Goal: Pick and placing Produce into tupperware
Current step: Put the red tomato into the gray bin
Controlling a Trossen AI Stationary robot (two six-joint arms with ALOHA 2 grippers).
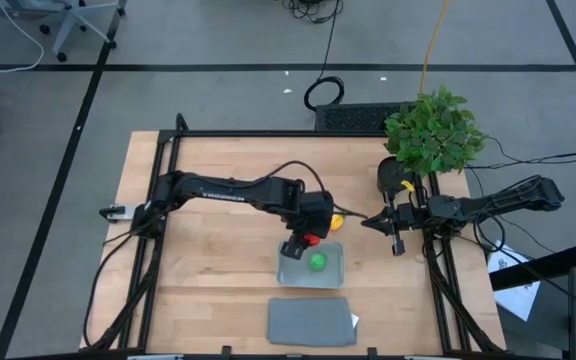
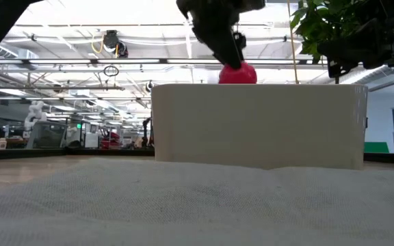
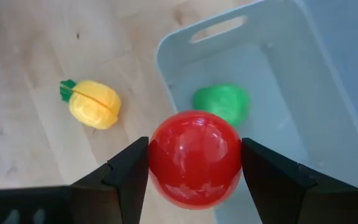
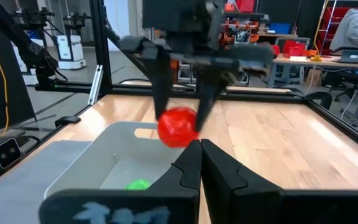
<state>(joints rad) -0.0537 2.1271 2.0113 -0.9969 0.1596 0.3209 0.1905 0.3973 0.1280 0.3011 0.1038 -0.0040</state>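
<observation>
My left gripper (image 1: 312,240) is shut on the red round piece (image 3: 194,158) and hangs over the far rim of the tupperware (image 1: 298,272). The green round piece (image 1: 317,262) lies on the tupperware's floor; it also shows in the left wrist view (image 3: 221,104). The yellow piece with the green tip (image 3: 94,103) lies on the table just beyond the container, mostly hidden by the arm in the high view. My right gripper (image 1: 366,223) is shut, holds nothing and waits to the right, near the plant pot. My left gripper pinches the red round piece (image 4: 178,127) between its two fingers (image 3: 129,171), one on each side of the ball. The fingers come from above, pointing down. The piece is lifted clear, above the container's far rim (image 2: 252,85).
A flat dark grey cloth (image 1: 311,322) lies at the near edge, in front of the tupperware. A leafy potted plant (image 1: 434,130) stands at the far right corner. Black frame rails (image 1: 268,133) border the table. Bare wood lies to the left.
</observation>
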